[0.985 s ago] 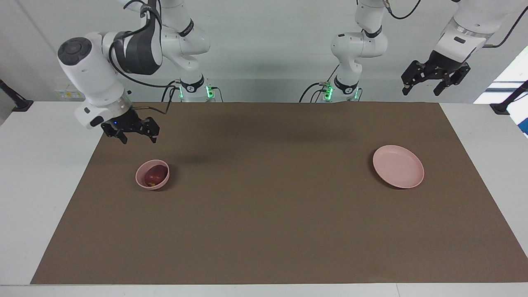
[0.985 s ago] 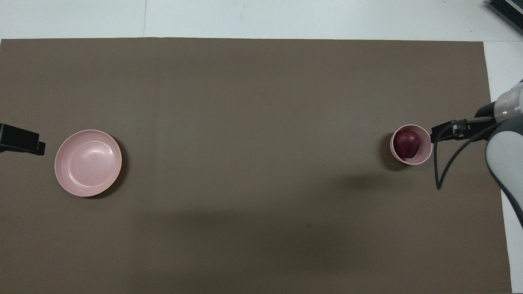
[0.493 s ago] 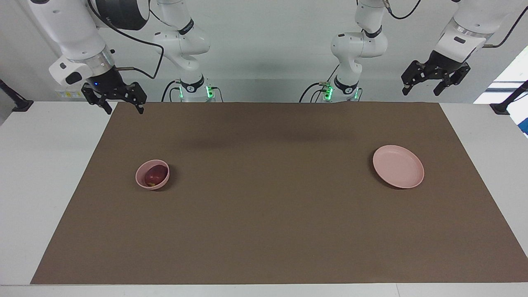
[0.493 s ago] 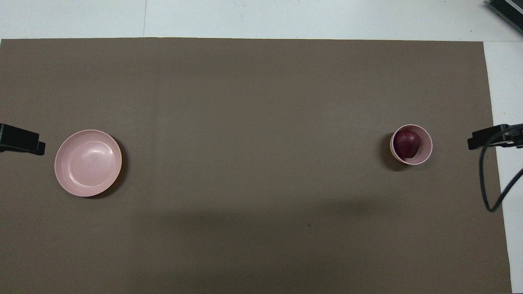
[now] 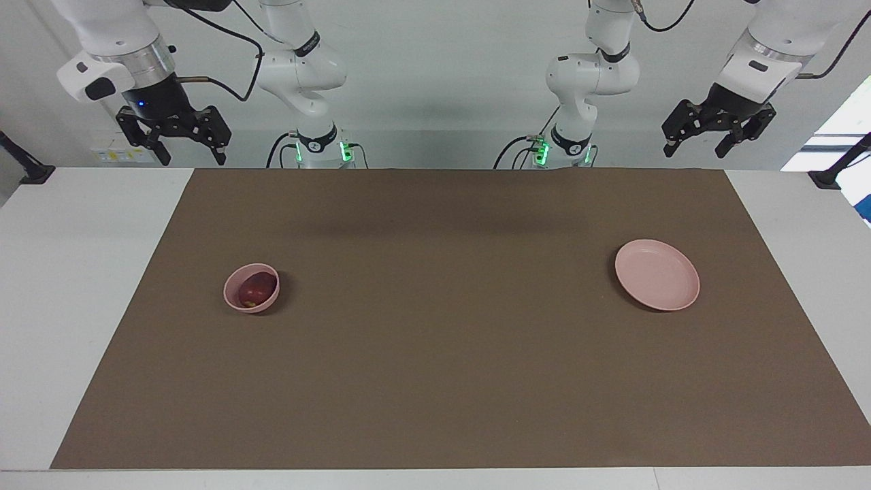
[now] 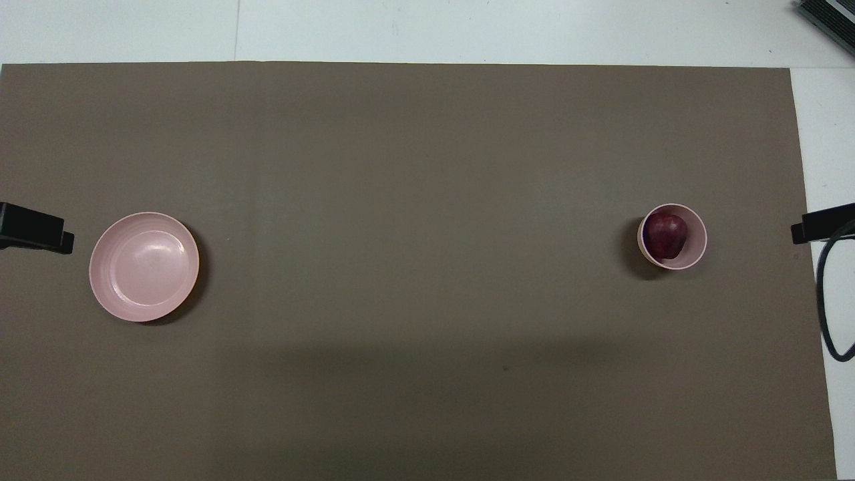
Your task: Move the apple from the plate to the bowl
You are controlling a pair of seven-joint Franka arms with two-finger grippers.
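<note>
Apple (image 5: 256,289) sits inside bowl (image 5: 251,288), toward right arm's end of table; plate (image 5: 656,274) bare at left arm's end. Right gripper (image 5: 173,137) raised, jaws wide, empty, nearer arm to bowl. Left gripper (image 5: 718,127) waits, jaws wide, empty. Transfer looks complete.

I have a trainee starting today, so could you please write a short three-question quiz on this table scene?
1. True or false: the apple lies in the bowl.
2. What lies on the plate? A) the apple B) nothing C) the bowl
3. Fill in: the bowl stands toward the ___ arm's end of the table.

Key
1. True.
2. B. The plate, toward the left arm's end, is bare.
3. Right. The right gripper hangs open, raised over the white table edge beside the brown mat; the left gripper hangs open, raised at the plate's end.
</note>
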